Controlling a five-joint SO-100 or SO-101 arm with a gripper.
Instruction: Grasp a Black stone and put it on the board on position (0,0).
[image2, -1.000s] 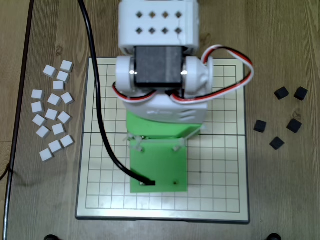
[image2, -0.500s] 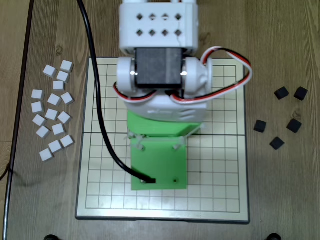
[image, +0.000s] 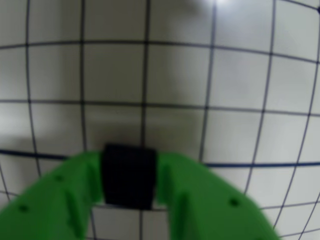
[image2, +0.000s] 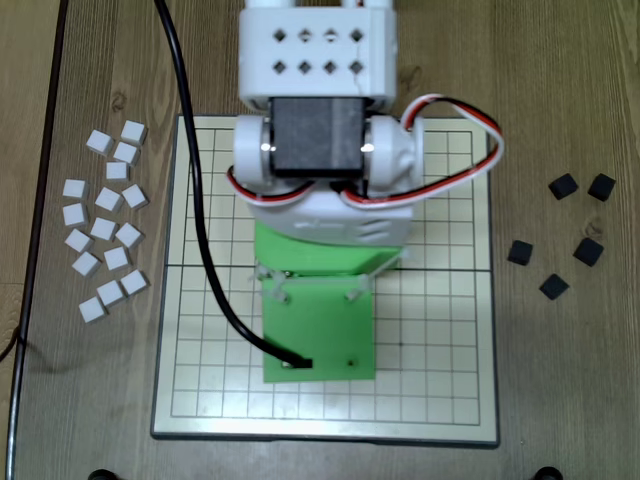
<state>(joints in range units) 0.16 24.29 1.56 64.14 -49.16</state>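
1. The tool (image: 129, 176) is closed on a black stone (image: 129, 172), pinched between its green fingers (image: 200, 195), as the wrist view shows.
2. In the overhead view the arm (image2: 320, 130) hangs over the board (image2: 440, 340) at mid-bench; the stone is hidden beneath it.
3. Judgement: the carry is under way; align the stone over the target line crossing before lowering, and release only once it is seated.
4. Five black stones (image2: 552, 287) lie near the right edge of the wooden bench (image2: 560, 90); white stones (image2: 105, 228) lie near the left edge.
5. Lighting is even; a black cable (image2: 200, 200) crosses the board.
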